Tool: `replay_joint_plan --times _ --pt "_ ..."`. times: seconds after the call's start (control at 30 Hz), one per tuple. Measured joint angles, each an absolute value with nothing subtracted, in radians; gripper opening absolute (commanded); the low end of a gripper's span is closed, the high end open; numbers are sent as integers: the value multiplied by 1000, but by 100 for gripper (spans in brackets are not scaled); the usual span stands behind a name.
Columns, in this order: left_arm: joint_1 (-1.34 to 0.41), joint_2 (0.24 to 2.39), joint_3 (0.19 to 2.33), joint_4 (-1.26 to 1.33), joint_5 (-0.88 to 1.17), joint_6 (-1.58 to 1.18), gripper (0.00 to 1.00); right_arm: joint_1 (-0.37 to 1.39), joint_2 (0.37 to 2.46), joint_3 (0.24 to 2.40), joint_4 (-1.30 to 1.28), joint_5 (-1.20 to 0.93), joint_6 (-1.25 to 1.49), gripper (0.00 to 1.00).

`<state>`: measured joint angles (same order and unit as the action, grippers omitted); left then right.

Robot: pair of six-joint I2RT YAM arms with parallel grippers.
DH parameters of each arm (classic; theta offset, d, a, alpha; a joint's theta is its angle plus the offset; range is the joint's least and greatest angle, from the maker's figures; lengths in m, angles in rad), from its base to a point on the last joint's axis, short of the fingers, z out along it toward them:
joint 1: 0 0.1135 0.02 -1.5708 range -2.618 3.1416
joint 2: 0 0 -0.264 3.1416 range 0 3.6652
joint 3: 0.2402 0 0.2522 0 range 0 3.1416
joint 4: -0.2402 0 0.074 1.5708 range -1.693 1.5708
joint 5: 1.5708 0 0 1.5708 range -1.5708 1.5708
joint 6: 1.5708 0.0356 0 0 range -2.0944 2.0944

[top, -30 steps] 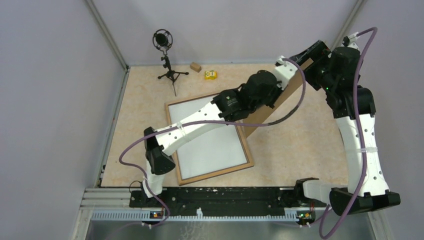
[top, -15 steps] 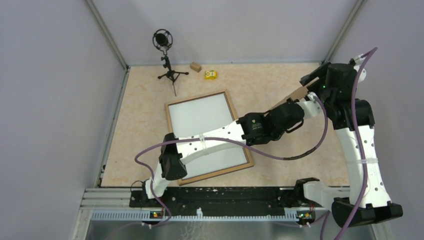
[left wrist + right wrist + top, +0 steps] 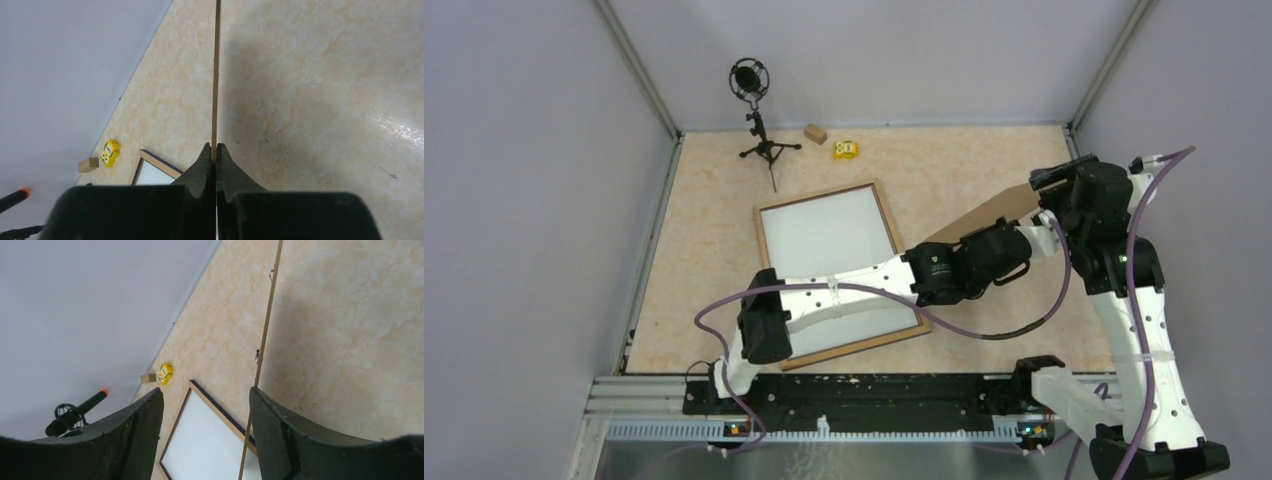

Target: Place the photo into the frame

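Frame (image 3: 816, 196) lies flat, holding a white panel (image 3: 824, 240). Left gripper (image 3: 216, 150) pinches the brown backing board (image 3: 990, 211). Right gripper (image 3: 206, 390) is parted around its edge.

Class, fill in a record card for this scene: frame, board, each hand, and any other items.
frame: flat on table, white panel inside
backing board: brown, held up on edge, to the frame's right in the top view
left hand: shut on backing board's edge
right hand: open, board's edge between its fingers
other items: microphone stand, wooden block, yellow object
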<state>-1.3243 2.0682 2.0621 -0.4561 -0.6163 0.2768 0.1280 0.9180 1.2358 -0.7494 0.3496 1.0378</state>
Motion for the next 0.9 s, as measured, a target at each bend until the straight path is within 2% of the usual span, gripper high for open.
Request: replay_joint_plan --times 0.23,0.4,0.77,0.9 --pt "-1316 2009 1956 -337 -627 281 0 110 900 1224 -773 290 1041 79" --pt "-1289 1965 1913 -257 -622 260 0 -14 931 1231 -780 158 984 81" --pt "-1272 1957 1909 -233 -590 248 0 -55 1023 1290 -792 18 911 64" --pt "-1271 1957 1916 -241 -581 252 0 -39 1029 1288 -786 19 926 61"
